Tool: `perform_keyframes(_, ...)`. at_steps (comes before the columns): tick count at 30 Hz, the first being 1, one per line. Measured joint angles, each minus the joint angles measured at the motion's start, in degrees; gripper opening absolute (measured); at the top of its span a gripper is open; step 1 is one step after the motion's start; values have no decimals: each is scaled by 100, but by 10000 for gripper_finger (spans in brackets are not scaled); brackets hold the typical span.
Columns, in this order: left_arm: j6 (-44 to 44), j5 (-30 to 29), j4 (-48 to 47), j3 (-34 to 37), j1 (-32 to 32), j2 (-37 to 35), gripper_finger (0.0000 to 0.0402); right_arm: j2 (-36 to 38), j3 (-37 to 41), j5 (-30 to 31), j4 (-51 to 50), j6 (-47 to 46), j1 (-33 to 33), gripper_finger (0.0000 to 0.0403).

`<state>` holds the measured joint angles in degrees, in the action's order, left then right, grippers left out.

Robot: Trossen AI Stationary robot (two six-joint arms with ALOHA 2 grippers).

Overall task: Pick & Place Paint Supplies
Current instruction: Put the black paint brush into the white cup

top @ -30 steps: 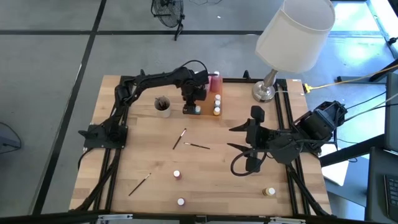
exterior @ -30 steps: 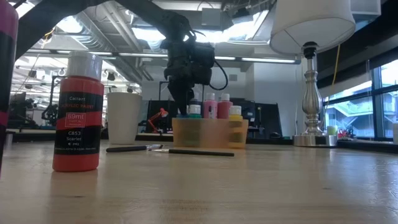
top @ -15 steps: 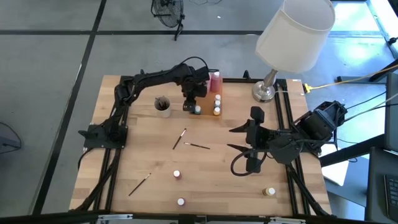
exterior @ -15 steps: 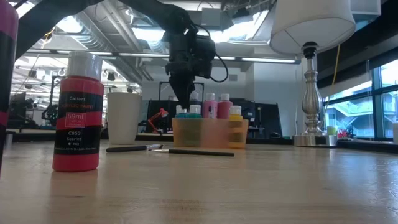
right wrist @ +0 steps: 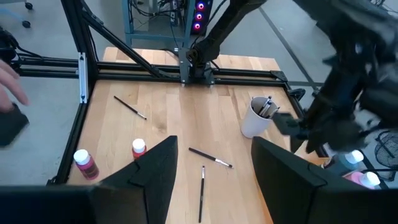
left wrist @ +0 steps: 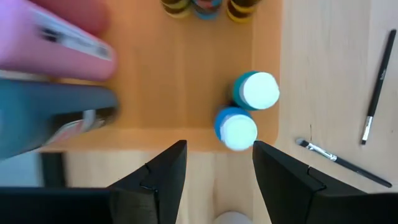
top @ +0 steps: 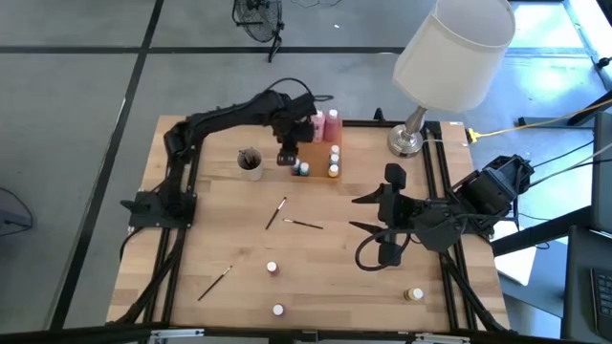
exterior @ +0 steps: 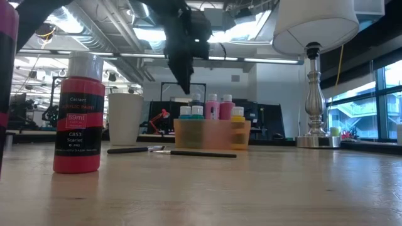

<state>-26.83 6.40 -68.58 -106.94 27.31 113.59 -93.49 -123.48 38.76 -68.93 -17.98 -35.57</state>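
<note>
The translucent orange tray (top: 320, 161) stands at the table's far middle. In it stand pink squeeze bottles (exterior: 218, 107), two blue white-capped pots (left wrist: 256, 91) (left wrist: 236, 129) and yellow pots (exterior: 237, 113). My left gripper (left wrist: 217, 168) hangs open above the tray's near left corner (exterior: 185, 81), nothing between its fingers. Two red bottles (top: 273, 269) (top: 278, 311), a yellow pot (top: 413, 295) and three thin brushes (top: 276, 212) (top: 304, 225) (top: 214, 283) lie loose on the wood. My right gripper (right wrist: 214, 162) waits open, high over the table's right side (top: 378, 212).
A round cup (top: 251, 161) with brushes in it stands left of the tray. A lamp (top: 449, 53) with a metal foot (top: 406, 141) stands at the far right. A red bottle (exterior: 78, 113) stands close to the low camera. A person's hand (right wrist: 9, 87) shows beyond the table.
My left gripper has risen straight up out of the tray's near left corner, with its fingers the same width apart and nothing in them. The two blue pots stay standing in the tray.
</note>
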Motion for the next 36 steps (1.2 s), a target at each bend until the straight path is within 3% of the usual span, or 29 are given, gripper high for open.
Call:
perform_keyframes(8,369,-339,2,0,-64,-1285,180,0,0,-50,35,0,0,208)
perform_keyframes(19,2684,538,-16,0,-107,-2979,180,0,0,-203,77,120,20,208)
perform_keyframes(29,4013,513,-958,0,-237,-3520,180,-25,0,-648,84,238,119,208)
perform_keyframes(36,5194,510,-2173,3,-1008,-3482,180,-95,-1,-826,115,189,139,208)
